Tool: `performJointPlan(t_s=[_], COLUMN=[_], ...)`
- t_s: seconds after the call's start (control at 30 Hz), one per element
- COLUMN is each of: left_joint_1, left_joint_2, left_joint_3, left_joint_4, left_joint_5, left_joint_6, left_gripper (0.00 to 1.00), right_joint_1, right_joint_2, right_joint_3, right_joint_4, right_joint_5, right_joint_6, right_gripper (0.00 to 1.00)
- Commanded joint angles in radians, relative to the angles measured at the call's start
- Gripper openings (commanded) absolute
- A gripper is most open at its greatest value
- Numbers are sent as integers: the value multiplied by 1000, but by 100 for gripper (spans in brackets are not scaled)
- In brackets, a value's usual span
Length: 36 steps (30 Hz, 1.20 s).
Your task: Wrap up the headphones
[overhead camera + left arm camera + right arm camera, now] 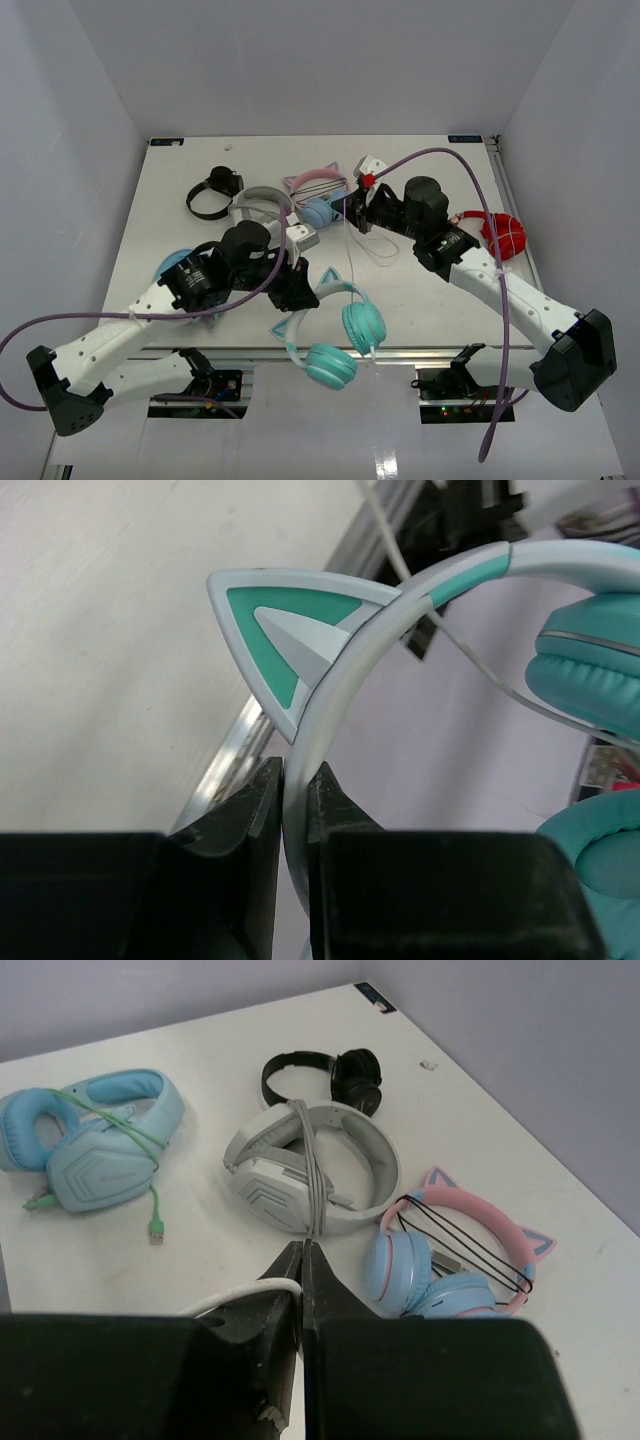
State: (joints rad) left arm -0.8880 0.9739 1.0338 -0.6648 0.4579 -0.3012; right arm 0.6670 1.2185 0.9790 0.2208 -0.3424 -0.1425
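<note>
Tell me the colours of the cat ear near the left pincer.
Cat ear: teal, with white rim and white centre. Left wrist view shows it best.

headphones: 5 pairs – teal cat-ear pair (363,322), black pair (358,1068), grey-white pair (270,1185), pink-eared pair (400,1260), light-blue pair (90,1150) | red bundle (503,235): 1 | arms: 2 – left arm (130,335), right arm (515,295)

Headphones (363,325) at the table (170,180) edge, headband apparently between the left jaws
</note>
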Motion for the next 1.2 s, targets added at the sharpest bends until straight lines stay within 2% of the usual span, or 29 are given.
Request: performJointPlan(t_s=[0.0, 0.1, 0.23, 0.6, 0.87, 1.07, 1.17], left_joint_1=[-4, -3, -4, -1, 30, 80, 94], left_joint_2=[50, 113, 200, 383, 468, 440, 422], left_joint_3=[17, 35, 54, 125, 211, 223, 234], left_joint_4=[-81, -129, -177, -274, -302, -240, -209], left_joint_5=[-283, -506, -695, -1027, -1086, -1031, -1003], left_joint_6=[18, 9, -12, -153, -231, -244, -252], left_gripper=[0, 0, 0, 0, 0, 0, 0], right_joint_1=[-6, -6, -2, 113, 205, 270, 311], right_joint_2=[-2, -21, -49, -59, -142, -192, -186], right_joint_3=[115, 121, 128, 104, 14, -79, -111], right_joint_4=[-257, -329, -377, -443, -397, -303, -260], right_joint_5=[15, 21, 35, -40, -120, -118, -56], right_joint_6=[-69, -79, -77, -39, 27, 93, 119], right_gripper=[8, 8, 8, 8, 8, 8, 8])
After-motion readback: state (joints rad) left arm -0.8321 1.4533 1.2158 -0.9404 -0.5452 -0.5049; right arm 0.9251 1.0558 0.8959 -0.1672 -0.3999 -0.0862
